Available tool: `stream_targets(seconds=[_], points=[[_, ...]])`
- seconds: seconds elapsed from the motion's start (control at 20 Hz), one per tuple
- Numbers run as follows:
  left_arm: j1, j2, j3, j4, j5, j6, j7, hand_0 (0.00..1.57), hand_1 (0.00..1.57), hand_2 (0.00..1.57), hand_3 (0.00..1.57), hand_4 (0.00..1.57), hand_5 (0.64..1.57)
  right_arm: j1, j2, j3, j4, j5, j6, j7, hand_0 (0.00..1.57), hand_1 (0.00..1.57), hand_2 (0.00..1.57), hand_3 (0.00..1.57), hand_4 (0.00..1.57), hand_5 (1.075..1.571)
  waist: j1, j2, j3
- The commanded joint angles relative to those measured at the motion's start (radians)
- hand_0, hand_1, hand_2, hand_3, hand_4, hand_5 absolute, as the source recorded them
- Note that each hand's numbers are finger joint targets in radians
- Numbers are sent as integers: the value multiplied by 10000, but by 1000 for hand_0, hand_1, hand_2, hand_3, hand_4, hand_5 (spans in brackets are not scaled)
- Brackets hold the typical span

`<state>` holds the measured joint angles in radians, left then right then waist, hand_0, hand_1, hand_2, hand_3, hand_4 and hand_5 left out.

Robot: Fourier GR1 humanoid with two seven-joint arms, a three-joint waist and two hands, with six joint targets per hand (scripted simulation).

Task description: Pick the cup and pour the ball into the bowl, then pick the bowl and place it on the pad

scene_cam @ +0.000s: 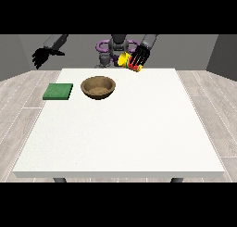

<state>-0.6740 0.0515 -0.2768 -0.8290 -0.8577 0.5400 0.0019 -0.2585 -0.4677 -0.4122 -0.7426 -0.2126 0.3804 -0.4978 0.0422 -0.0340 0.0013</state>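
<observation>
White table (120, 138) spans view, wood floor around. Work left to right:
- Hand at view's left (40, 57): raised off table's far left corner, fingers hanging relaxed, holding nothing. Keep it clear.
- Green pad (58, 91): flat near left edge.
- Brown bowl (98, 87): just beside pad, upright. Ball not visible.
- Hand at view's right (140, 56): fingers wrapped round yellow cup (126, 60), cup lifted and tilted, mouth toward bowl, not yet above it.
Your step: carry cup over bowl centre before tipping further; pour low so ball likely stays in.
</observation>
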Motion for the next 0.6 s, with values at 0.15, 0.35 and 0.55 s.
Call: stream_targets(seconds=[0.15,0.35,0.55], points=[[-130,-500,-1510,-414,-2022,-304,1863,937,937,1571,1571,910,1571,184,-428,-140,824,-10,681,-670,0,0,0,0,0,1547,-78,-129,0],[-399,-509,-2670,-301,-2916,-179,3871,562,562,1571,1564,914,1570,-924,250,447,526,327,-150,29,0,0,0,0,0,1537,-675,75,-7],[-1127,-513,-2838,-549,-3710,-1067,3893,520,520,1571,1571,841,1571,-1188,172,557,711,584,-452,-154,0,0,0,143,0,1530,-332,251,-7]])
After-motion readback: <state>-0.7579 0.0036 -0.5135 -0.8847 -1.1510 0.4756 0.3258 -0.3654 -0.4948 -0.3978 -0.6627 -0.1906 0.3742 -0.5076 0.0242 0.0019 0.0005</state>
